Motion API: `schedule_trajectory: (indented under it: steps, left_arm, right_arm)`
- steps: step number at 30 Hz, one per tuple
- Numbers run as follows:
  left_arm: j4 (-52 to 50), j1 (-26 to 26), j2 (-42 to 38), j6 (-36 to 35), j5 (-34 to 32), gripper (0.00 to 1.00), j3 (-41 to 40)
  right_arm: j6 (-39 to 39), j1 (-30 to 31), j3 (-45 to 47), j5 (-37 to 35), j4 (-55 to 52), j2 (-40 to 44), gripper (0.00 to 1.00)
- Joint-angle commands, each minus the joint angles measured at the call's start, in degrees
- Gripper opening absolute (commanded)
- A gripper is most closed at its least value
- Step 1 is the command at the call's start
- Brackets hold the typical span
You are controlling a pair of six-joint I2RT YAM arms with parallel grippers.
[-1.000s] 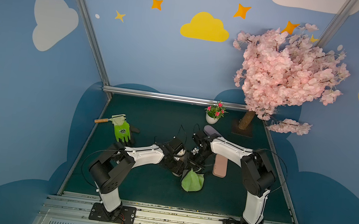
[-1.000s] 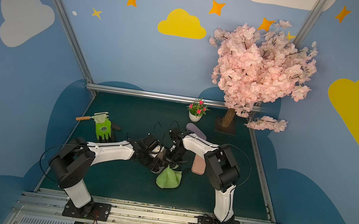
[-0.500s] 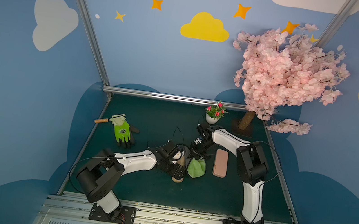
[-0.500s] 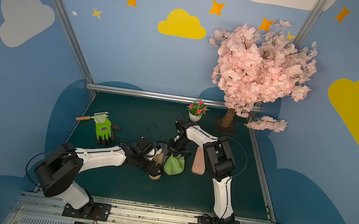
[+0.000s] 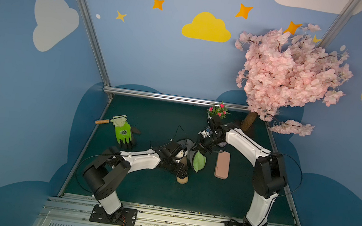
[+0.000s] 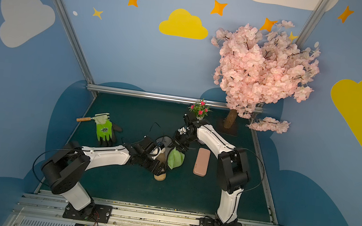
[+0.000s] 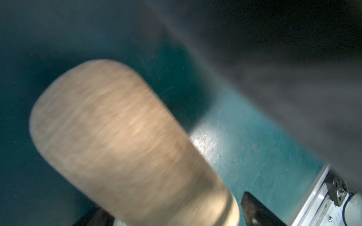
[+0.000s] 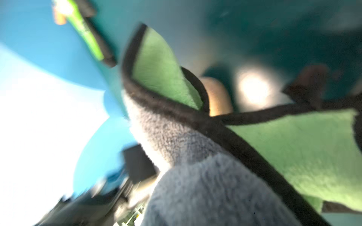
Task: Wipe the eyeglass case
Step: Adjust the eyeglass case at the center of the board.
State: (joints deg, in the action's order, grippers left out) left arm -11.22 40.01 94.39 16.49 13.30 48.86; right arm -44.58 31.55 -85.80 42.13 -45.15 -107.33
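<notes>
Lying at the centre of the table (image 5: 141, 191), the tan eyeglass case (image 5: 182, 179) looks light, rigid and slick; grip its long sides. Jaws closed, the left gripper (image 5: 181, 171) holds it; at its one o'clock, the right gripper (image 5: 202, 147) pinches the cloth (image 5: 199, 162).

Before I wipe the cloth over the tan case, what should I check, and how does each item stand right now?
1. Cloth gripped: ok, it hangs from the shut right gripper.
2. Tan case down on the mat: looks ok in both top views.
3. Case held steady: ok. The left gripper holds it, its fingers closed on both sides of the case.
4. Cloth touching the case: cannot tell. It hangs close beside it, and the left gripper hides the spot.
5. Pink case out of the way: ok, it lies apart on the cloth's other side.
</notes>
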Motion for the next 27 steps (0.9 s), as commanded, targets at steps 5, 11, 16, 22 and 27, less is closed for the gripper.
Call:
schedule_trajectory:
  steps: [5,11,16,22,27]
  left_arm:
    - [1.66,-0.20,-3.06,-3.01,-2.28,0.98,-3.50]
    - [3.05,-0.02,-8.58,-3.12,-4.56,0.98,-6.16]
    - [-0.73,-0.02,-17.47,-3.66,-9.26,0.99,-7.05]
    - [-2.06,-0.34,-33.78,-7.84,-28.65,1.00,-9.81]
    - [0.59,-1.32,-44.82,-9.59,-33.49,1.00,-11.52]
  right_arm:
    - [-14.01,5.25,11.43,13.82,18.69,-1.62,0.00]
    - [-6.54,2.57,13.97,9.20,14.19,-8.92,0.00]
    - [9.59,1.08,5.51,-5.57,-2.07,-10.85,0.00]
    - [17.74,1.65,-6.07,-5.98,-10.63,-6.66,0.00]
    - [17.62,1.60,-8.61,-15.75,-17.07,-5.96,0.00]
